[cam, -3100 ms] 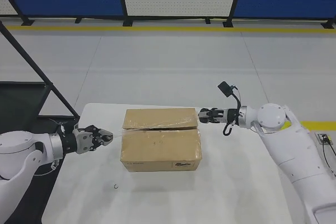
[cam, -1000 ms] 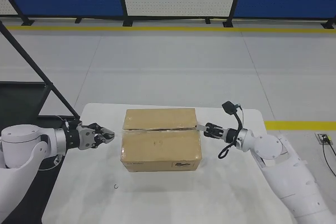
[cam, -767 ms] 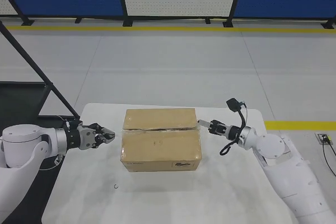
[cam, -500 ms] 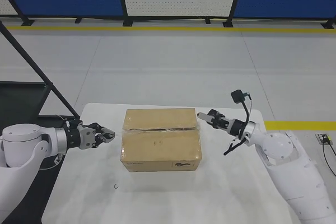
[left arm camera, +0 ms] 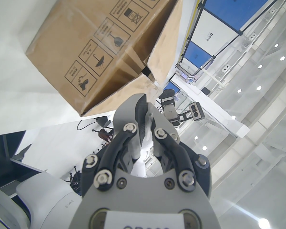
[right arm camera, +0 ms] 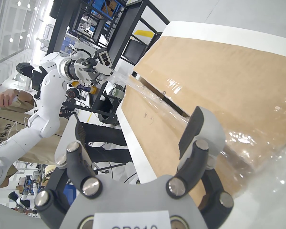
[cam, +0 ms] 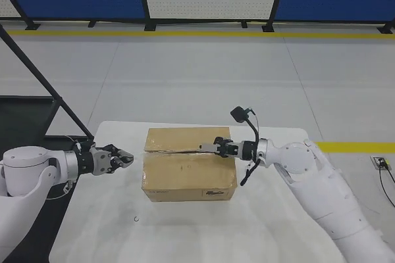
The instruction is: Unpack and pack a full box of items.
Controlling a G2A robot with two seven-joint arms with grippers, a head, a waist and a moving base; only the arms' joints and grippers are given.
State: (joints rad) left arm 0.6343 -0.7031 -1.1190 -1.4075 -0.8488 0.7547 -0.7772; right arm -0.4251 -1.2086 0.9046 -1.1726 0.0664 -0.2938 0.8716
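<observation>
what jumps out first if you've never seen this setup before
The brown cardboard box in the middle of the white table draws the eye first, with a gap showing along its top seam. A strip of clear tape stretches from that seam to the left claw, which is shut on it just off the box's end. The right claw hangs open over the box top, at the seam.

You have a white table with rounded far corners. One brown cardboard box sits flat on it, about midway across and closer to the far edge, long side facing the robot. Tabletop shows on every side of the box. A small dark scrap lies toward the near edge, off the box's front left corner and apart from it; too small to identify.
</observation>
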